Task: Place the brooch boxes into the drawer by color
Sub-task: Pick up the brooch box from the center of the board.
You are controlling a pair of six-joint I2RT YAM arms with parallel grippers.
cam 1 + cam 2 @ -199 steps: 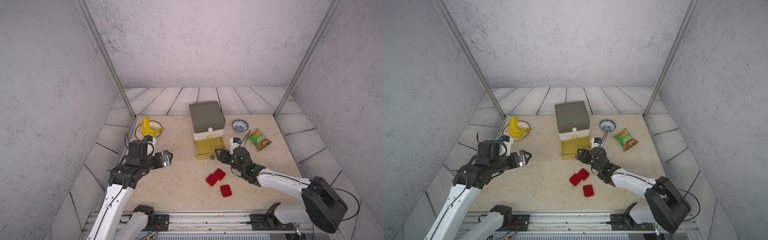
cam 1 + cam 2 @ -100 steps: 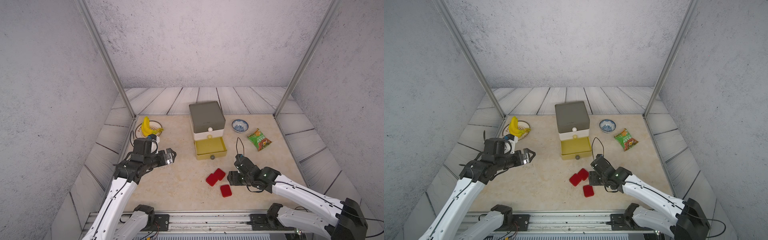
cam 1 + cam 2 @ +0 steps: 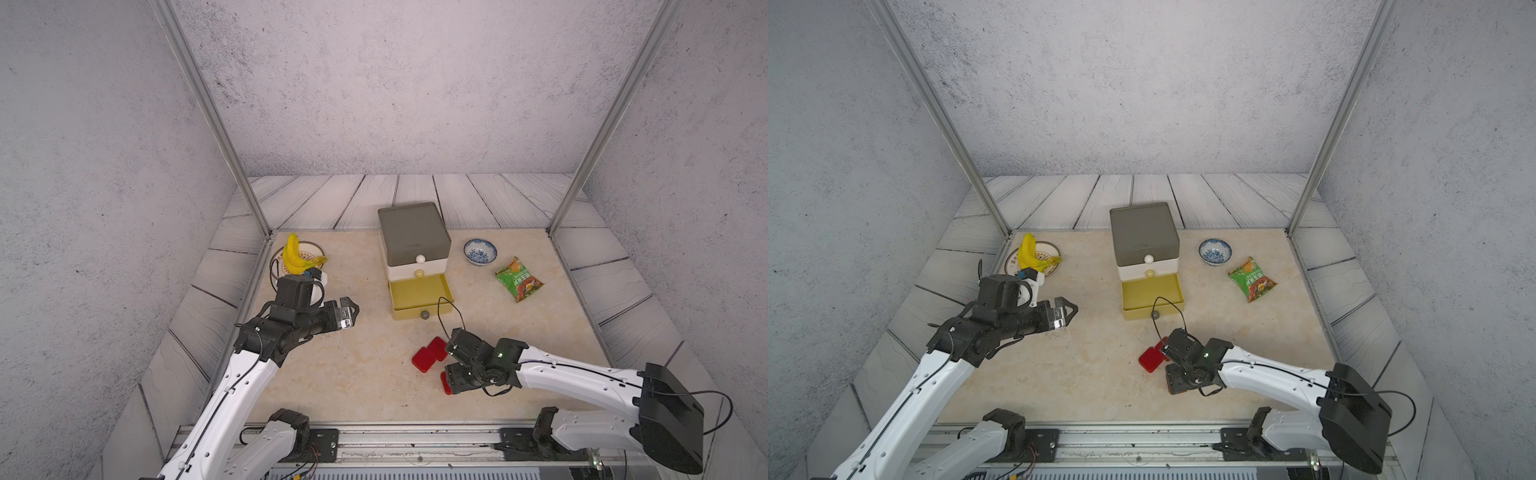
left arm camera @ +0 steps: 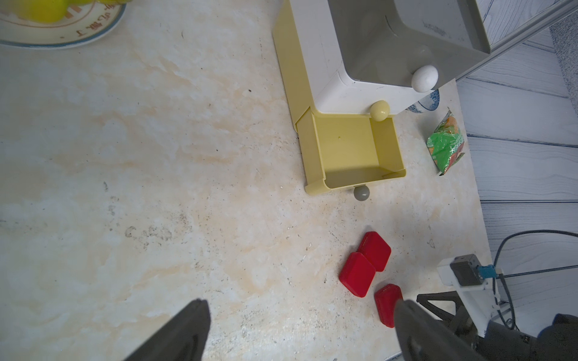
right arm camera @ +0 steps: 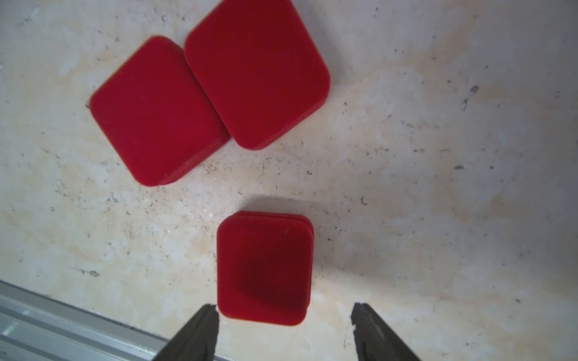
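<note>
While my right gripper [image 5: 284, 306] hangs low over the marbled beige tabletop [image 5: 438, 187], its dark fingers [image 5: 200, 334] stand released, clasping nothing. A small red velvety rounded-square brooch box [image 5: 265, 265] lies flat just ahead of the tips, in line with the gap between them, and its lid seam shows along the far edge.

Past it I see a second red velvety box [image 5: 156, 109] pressed edge to edge against a third red velvety box [image 5: 256, 72]. Both are matte crimson with softly rounded corners.

In both top views the three sit toward the front of the table, the nearest one partly hidden under the gripper. Behind them is the small three-tier drawer chest [image 3: 413, 230]. Its yellow bottom tier [image 3: 419, 291] is pulled out, with the grey knob [image 3: 424, 315] facing the boxes, and the grey and white tiers above are pushed in.

My left gripper [image 4: 299, 301] hovers well apart, fingers spread wide, grasping nothing.
</note>
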